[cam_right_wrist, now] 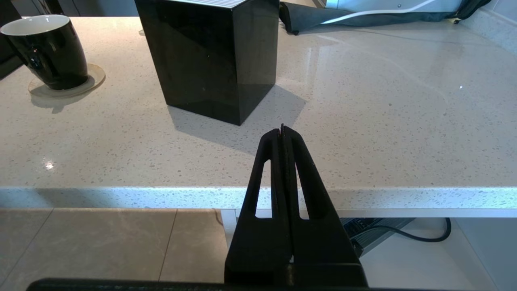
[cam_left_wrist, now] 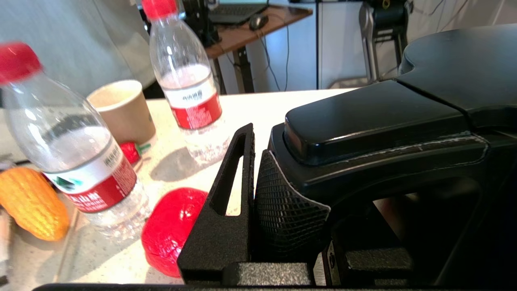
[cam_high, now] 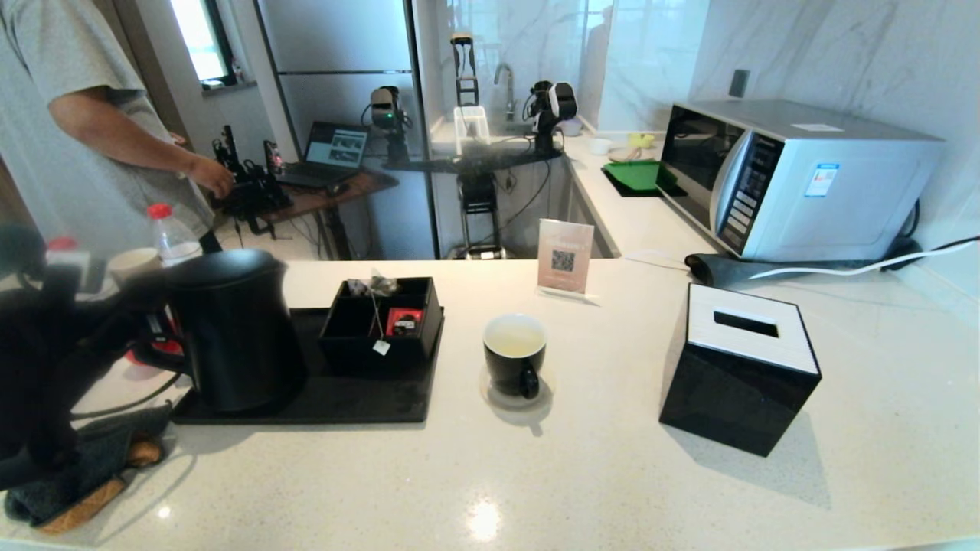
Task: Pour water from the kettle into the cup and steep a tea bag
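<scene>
You had a pale speckled stone countertop (cam_high: 612,474) carrying everything. On it at your left lay a flat matte black rectangular tray (cam_high: 344,398). Right of the tray sat a round translucent coaster (cam_high: 490,392), and further right a glossy black cube tissue box with a white slotted top (cam_high: 739,367). Behind them stood a small upright card sign with a QR code (cam_high: 565,256), and a silver microwave oven (cam_high: 796,180) near the wall. At the far left stood two clear plastic bottles with red caps (cam_left_wrist: 188,81), a tan paper cup (cam_left_wrist: 121,109), and a dark folded cloth (cam_high: 84,467) at the near edge.
</scene>
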You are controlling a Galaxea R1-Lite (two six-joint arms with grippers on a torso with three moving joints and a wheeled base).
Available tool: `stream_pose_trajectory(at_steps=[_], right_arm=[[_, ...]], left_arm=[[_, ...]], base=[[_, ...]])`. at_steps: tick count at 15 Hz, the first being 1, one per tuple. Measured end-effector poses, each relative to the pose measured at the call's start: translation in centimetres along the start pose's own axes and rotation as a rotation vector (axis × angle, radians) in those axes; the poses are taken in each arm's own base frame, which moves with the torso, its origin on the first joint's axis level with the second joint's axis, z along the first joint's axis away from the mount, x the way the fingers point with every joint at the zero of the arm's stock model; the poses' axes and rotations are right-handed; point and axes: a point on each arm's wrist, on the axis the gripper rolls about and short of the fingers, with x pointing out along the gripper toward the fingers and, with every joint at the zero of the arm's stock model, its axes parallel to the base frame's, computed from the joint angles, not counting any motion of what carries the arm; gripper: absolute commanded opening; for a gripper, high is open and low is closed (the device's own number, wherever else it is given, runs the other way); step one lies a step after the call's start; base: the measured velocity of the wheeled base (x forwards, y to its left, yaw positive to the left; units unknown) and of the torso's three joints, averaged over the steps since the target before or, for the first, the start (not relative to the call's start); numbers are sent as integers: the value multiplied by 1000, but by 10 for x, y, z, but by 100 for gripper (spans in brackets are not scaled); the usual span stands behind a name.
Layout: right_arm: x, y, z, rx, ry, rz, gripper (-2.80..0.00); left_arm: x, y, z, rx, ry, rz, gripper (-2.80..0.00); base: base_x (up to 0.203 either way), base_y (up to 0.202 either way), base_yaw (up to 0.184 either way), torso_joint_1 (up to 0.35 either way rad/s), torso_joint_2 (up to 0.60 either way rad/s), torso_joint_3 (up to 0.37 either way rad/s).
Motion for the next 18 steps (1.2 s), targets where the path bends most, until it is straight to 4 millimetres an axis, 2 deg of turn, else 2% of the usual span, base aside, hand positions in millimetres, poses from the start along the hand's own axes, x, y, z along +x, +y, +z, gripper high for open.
stream_pose_trajectory(at_steps=[8, 18], right_arm=[[0, 0, 0, 0, 0, 0, -280], [0, 0, 0, 0, 0, 0, -280]], left_arm=[[26, -7, -15, -6, -12, -30, -280], [30, -11, -30, -14, 23, -38, -280]], base=[[0, 0, 0, 0, 0, 0], [0, 0, 0, 0, 0, 0]])
